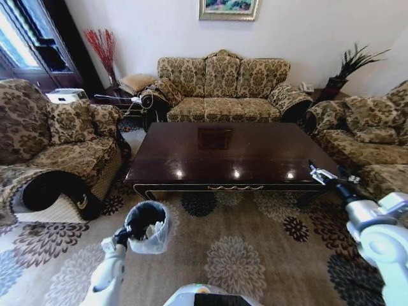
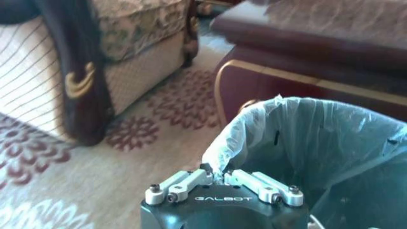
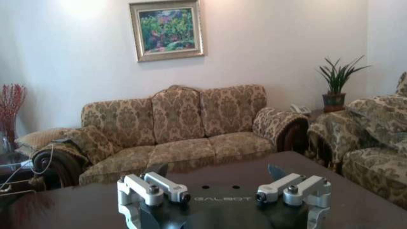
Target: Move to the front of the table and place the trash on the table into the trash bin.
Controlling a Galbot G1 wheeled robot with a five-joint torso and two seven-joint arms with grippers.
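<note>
The robot stands in front of the counter (image 1: 229,156), with the long sofa (image 1: 220,89) behind it. The dark, shiny top has no trash on it that I can see, just small spots of light and a darker square in the middle.

The left tool (image 2: 222,183) is pinched shut on the white bag at the rim of the bin (image 2: 318,152). The bin (image 1: 148,226) hangs from that tool, low at the robot's left, over the rug (image 1: 242,255) and just in front of the counter's near left corner. I can see white crumpled bits lying in the part of the bag that shows.

The right tool (image 3: 222,193) is wide open and holds nothing. It floats over the counter (image 3: 356,200), looking toward the sofa (image 3: 184,133). From the head view the right tool (image 1: 317,172) is at the counter's near right corner.

I think the clearing step is over or close to over, because the top looks bare. The next move calls for a good look around the counter for any small bit left. If none is found, the bin needs to go down softly on the rug, standing up, before the left tool lets go of the bag.
</note>
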